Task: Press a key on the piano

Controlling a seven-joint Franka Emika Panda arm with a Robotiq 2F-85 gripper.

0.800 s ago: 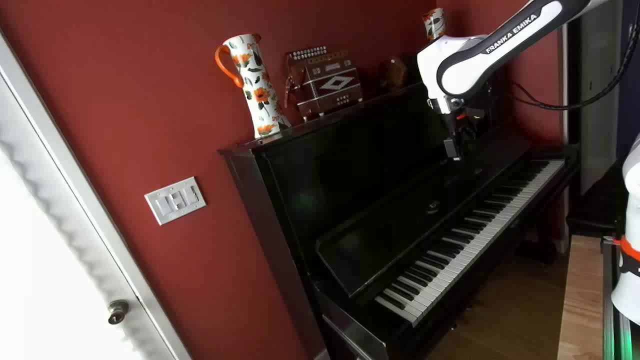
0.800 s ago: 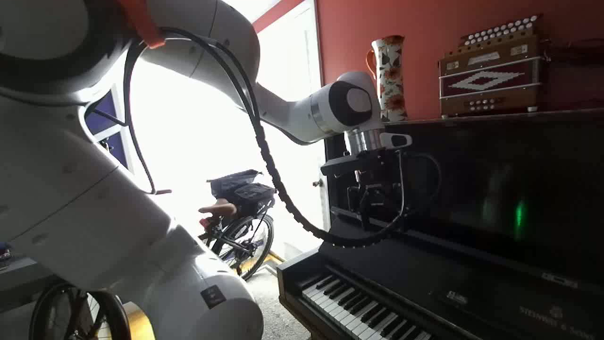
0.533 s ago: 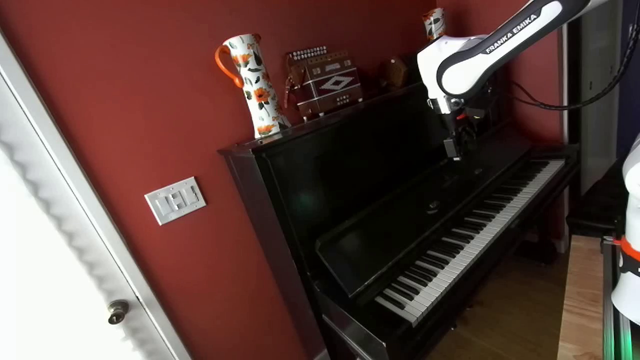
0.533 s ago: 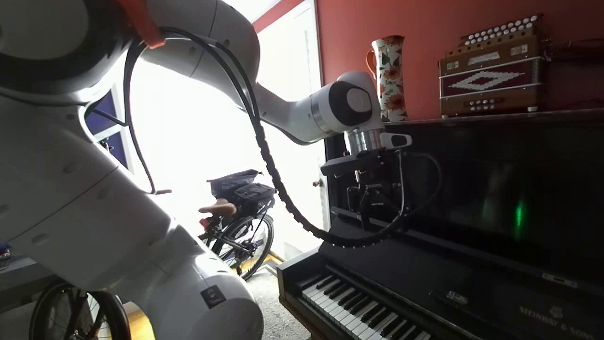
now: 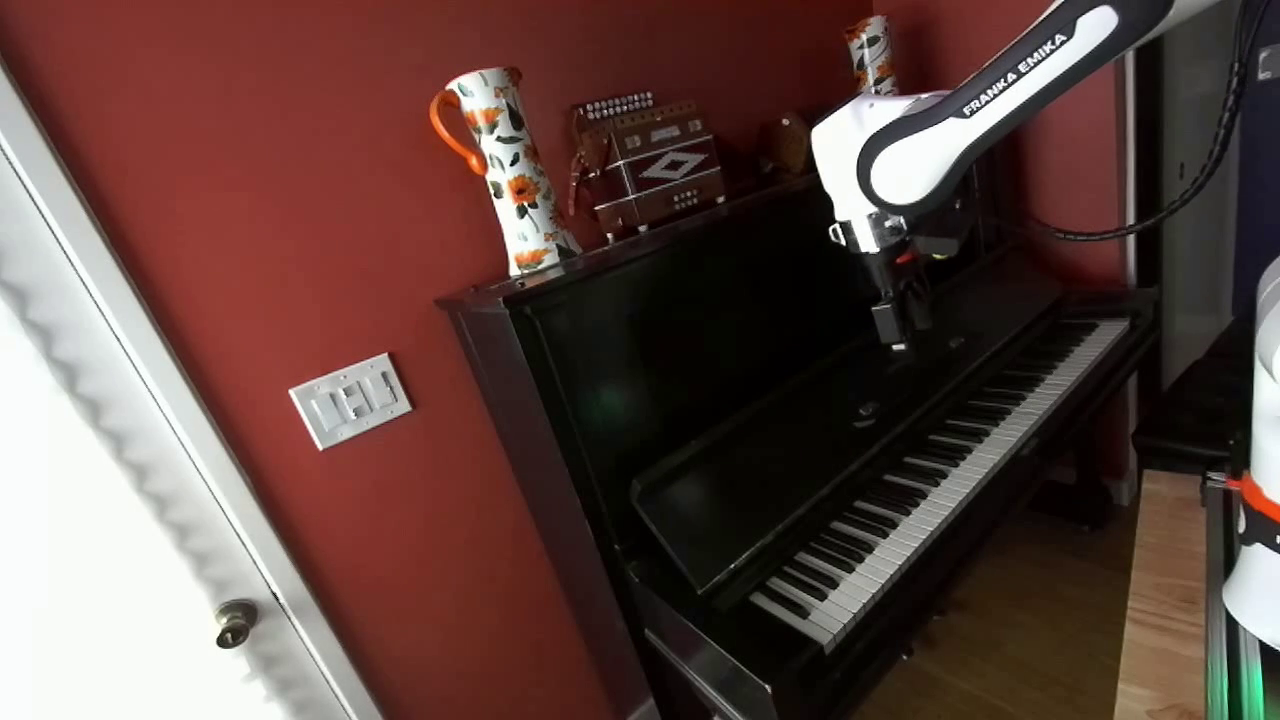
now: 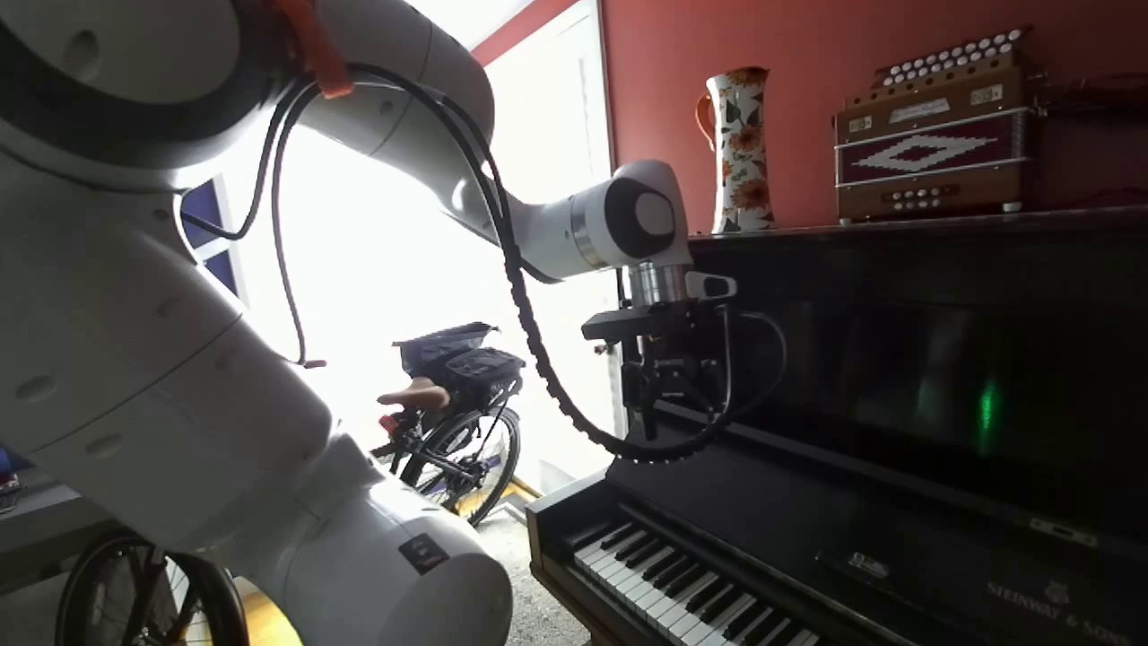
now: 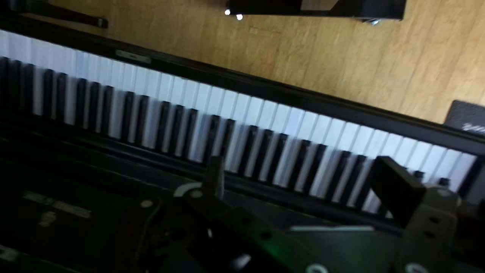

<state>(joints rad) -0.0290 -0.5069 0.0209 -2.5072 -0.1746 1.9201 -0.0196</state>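
The glossy black upright piano (image 5: 690,310) stands against the red wall and also shows in an exterior view (image 6: 897,359). Its row of white and black keys (image 5: 930,500) runs along the front and crosses the wrist view (image 7: 235,110) diagonally. My gripper (image 5: 903,335) hangs pointing down, above the keys and in front of the piano's upper panel, apart from the keys. It also shows in an exterior view (image 6: 653,422). In the wrist view its two fingers (image 7: 305,174) are spread wide with nothing between them. The right finger covers a few keys there.
On the piano's top stand a flowered pitcher (image 5: 515,180), an accordion (image 5: 655,165) and another flowered vessel (image 5: 873,60). A looped cable (image 6: 556,395) hangs from the arm near the piano. A bicycle (image 6: 466,449) stands by the bright door. A wooden tabletop (image 5: 1165,600) is beside the robot base.
The arm was still between the two earlier moments. Since then the gripper has moved toward the left in both exterior views. The piano and the things on it have not moved.
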